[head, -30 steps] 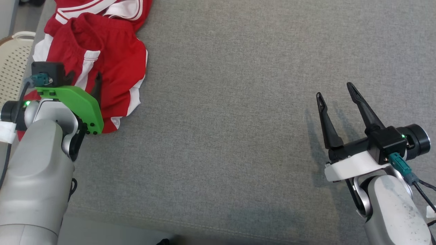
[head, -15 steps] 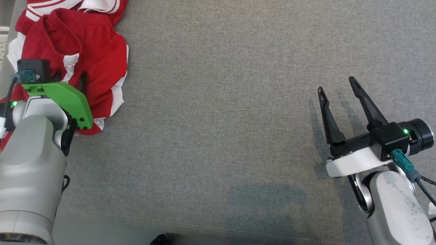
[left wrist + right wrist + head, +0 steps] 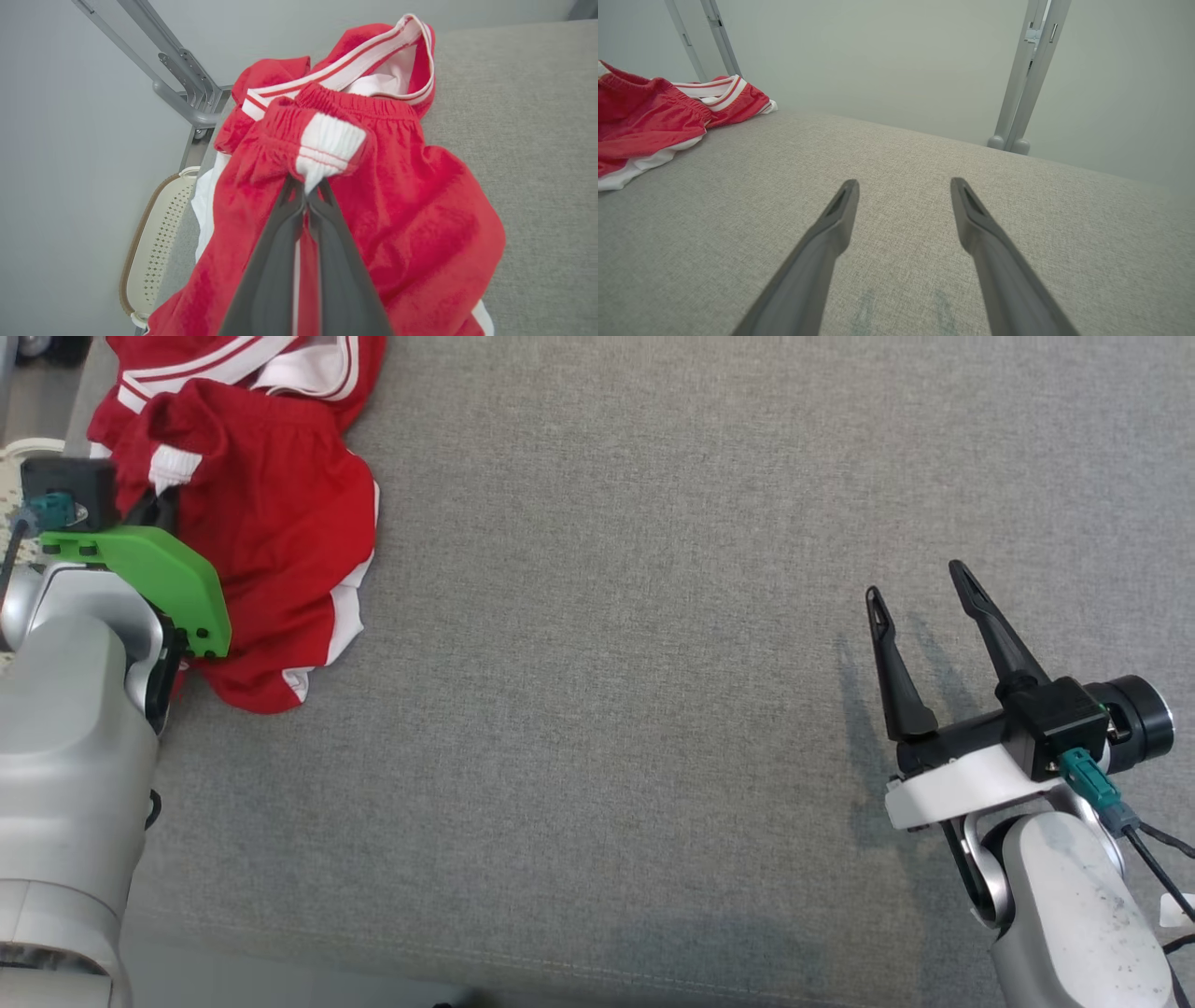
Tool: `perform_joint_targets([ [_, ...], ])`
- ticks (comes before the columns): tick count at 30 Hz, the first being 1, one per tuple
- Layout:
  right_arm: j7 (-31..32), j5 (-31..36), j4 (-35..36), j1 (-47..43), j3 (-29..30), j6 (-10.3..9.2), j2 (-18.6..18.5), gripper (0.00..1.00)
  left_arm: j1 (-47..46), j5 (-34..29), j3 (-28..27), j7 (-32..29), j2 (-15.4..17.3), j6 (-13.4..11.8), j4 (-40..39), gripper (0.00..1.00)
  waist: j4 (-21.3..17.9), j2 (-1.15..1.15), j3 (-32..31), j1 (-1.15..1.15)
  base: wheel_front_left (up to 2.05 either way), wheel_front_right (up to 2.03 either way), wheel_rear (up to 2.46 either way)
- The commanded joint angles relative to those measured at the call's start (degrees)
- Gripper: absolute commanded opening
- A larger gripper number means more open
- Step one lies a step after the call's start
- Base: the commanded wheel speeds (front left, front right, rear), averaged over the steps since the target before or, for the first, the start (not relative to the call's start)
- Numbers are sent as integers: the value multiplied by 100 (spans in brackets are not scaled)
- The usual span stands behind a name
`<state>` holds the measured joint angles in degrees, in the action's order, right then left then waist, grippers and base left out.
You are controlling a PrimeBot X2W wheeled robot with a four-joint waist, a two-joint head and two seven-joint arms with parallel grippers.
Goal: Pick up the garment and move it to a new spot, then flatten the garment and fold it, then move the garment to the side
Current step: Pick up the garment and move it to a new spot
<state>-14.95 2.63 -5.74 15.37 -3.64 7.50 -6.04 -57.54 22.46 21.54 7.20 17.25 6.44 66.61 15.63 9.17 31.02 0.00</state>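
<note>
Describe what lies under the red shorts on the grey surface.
The red shorts rest on the grey surface, partly overlapping a red-and-white striped garment. White fabric peeks out at their edge. How far either extends underneath is covered.

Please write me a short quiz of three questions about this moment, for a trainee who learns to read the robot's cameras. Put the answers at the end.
1. True or false: the left gripper is shut on the red garment.
2. Choose one. The right gripper is: A) open over the grey surface, holding nothing; B) shut on the garment; C) shut, holding nothing.
3. Fill the gap: the part of the shorts pinched by the left gripper is ___.

Key: 1 true; 2 A; 3 white.
</note>
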Motion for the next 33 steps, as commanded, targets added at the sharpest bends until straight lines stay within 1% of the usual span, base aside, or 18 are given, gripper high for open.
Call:
perform_joint_targets([
  [1, -10, -44, -28, -100, 17, -2, 28, 100, -120, -49, 51, 76, 60, 23, -54, 0, 60, 0, -195, 0, 0, 0, 0],
  [5, -11, -79, -48, -168, 26, -2, 118, 100, -296, -146, 236, 208, 152, 63, -189, 0, 68, 0, -483, 0, 0, 0, 0],
  [10, -12, -173, -85, -317, 71, -2, 233, 100, -502, -270, 526, 304, 224, 92, -478, 0, -18, 0, -905, 0, 0, 0, 0],
  [14, -12, -246, -106, -491, 157, -2, 281, 100, -578, -334, 844, 242, 186, 101, -768, 0, -136, 0, -1256, 0, 0, 0, 0],
  [17, -12, -272, -98, -624, 229, -2, 301, 100, -612, -251, 1144, 158, 143, 103, -1087, 0, -263, 0, -1487, 0, 0, 0, 0],
  [21, -12, -304, -100, -773, 274, -2, 319, 100, -588, -107, 1495, -17, 156, 103, -1472, 0, -508, 0, -1728, 0, 0, 0, 0],
  [22, -13, -363, -85, -833, 279, -2, 320, 100, -573, -41, 1639, -115, 155, 104, -1636, 0, -658, 0, -1811, 0, 0, 0, 0],
  [27, -13, -461, -73, -920, 289, -2, 323, 100, -483, 119, 1783, -238, 67, 104, -1876, 0, -961, 0, -1921, 0, 0, 0, 0],
  [30, -13, -499, -66, -966, 261, -2, 323, 100, -403, 169, 1836, -224, -40, 99, -1971, 0, -1198, 0, -1949, 0, 0, 0, 0],
  [33, -13, -507, -59, -979, 229, -2, 324, 100, -285, 219, 1897, -154, -270, 76, -2024, 0, -1420, 0, -1946, 0, 0, 0, 0],
])
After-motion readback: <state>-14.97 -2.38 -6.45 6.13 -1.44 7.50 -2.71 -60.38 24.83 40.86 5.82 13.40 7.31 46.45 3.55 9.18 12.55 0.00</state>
